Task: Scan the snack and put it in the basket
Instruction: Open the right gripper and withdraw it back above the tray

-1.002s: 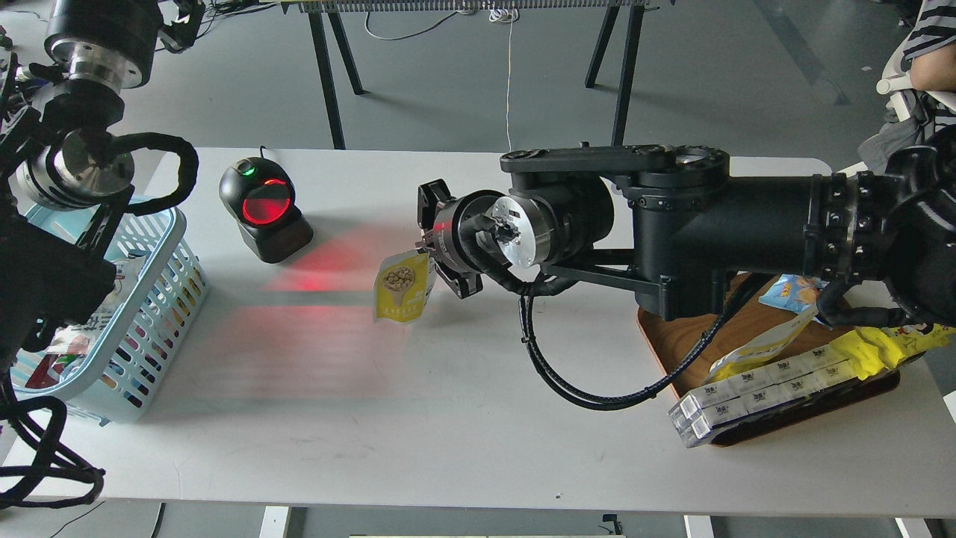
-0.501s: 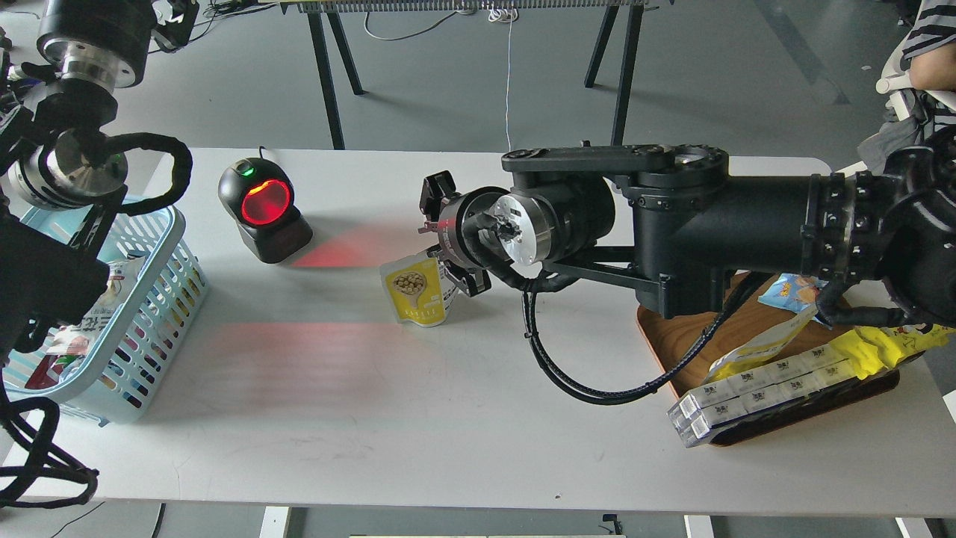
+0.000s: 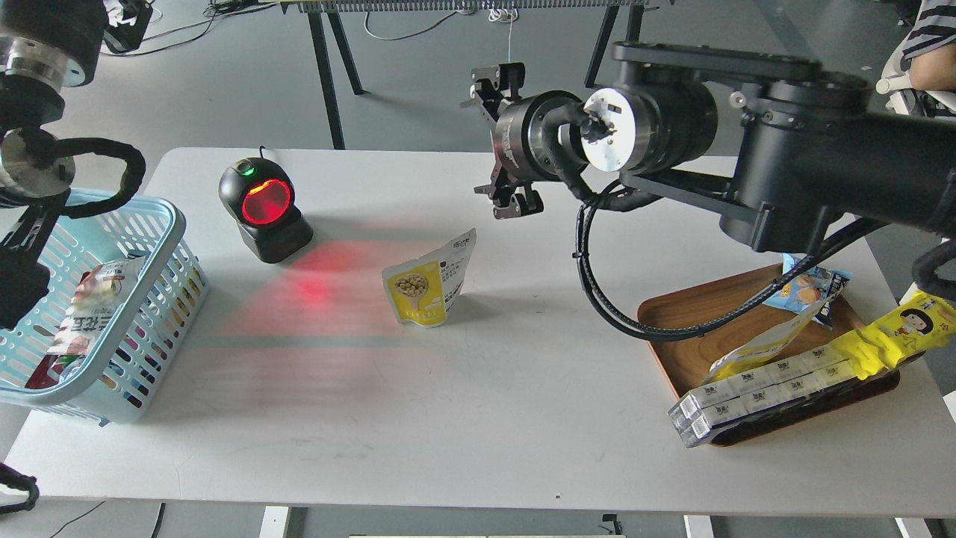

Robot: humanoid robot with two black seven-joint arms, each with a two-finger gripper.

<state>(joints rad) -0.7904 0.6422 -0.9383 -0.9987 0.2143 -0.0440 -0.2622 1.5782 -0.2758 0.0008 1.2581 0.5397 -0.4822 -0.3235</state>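
Observation:
The snack (image 3: 429, 283), a yellow pouch with a white upper part, stands by itself on the white table, right of the scanner's red glow. My right gripper (image 3: 484, 142) hangs above and to the right of it, clear of the pouch, fingers spread wide and empty. The light blue basket (image 3: 160, 246) stands at the table's left edge with a red-and-white packet (image 3: 88, 314) in it. My left arm (image 3: 22, 187) hangs over the basket's far left side. Its end is dark and cut off by the frame edge.
A black barcode scanner (image 3: 263, 211) with a lit red window stands at the back left. A brown wooden tray (image 3: 702, 329) at the right holds a blue packet (image 3: 810, 286), a long yellow wrapper (image 3: 896, 336) and a row of white boxes (image 3: 762, 388).
My right gripper opened and let go of the snack, then rose up and to the right. The snack now stands alone on the table. My left arm drew back to the left.

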